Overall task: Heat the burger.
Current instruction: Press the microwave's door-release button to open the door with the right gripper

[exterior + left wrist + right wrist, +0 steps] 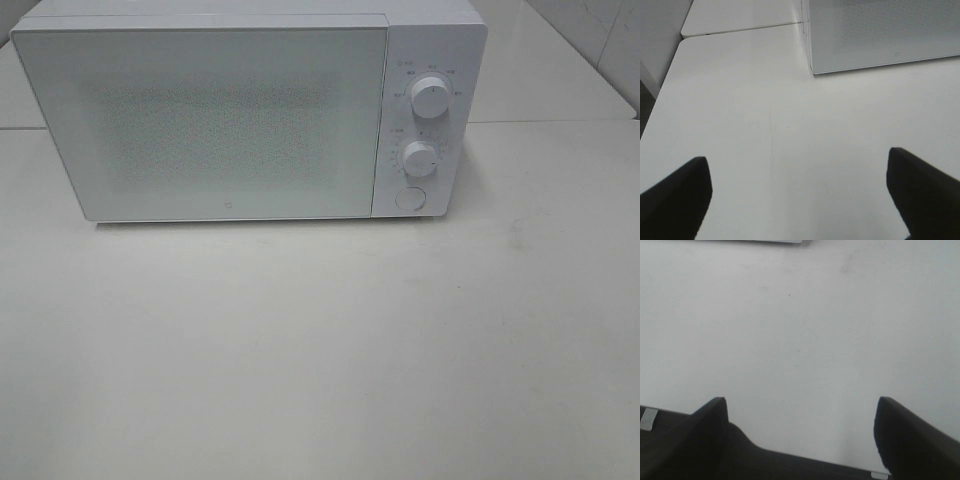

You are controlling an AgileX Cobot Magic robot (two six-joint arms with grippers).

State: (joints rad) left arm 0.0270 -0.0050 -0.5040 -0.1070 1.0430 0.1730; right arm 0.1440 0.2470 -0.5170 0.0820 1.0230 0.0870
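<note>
The burger is out of view in every frame. A white microwave (250,110) stands at the back of the white table (320,350) with its door (200,120) closed. Two round knobs (431,97) and a round button (409,198) sit on its right-hand panel. Neither arm shows in the exterior high view. My left gripper (797,192) is open over bare tabletop, with the microwave's lower left corner (815,67) some way ahead of it. My right gripper (800,427) is open over bare tabletop too, nothing between its fingers.
In the left wrist view the table's left edge (662,100) drops off to a dark floor. A second white surface (740,17) adjoins the table behind a seam. A tiled wall (600,30) rises at the back right.
</note>
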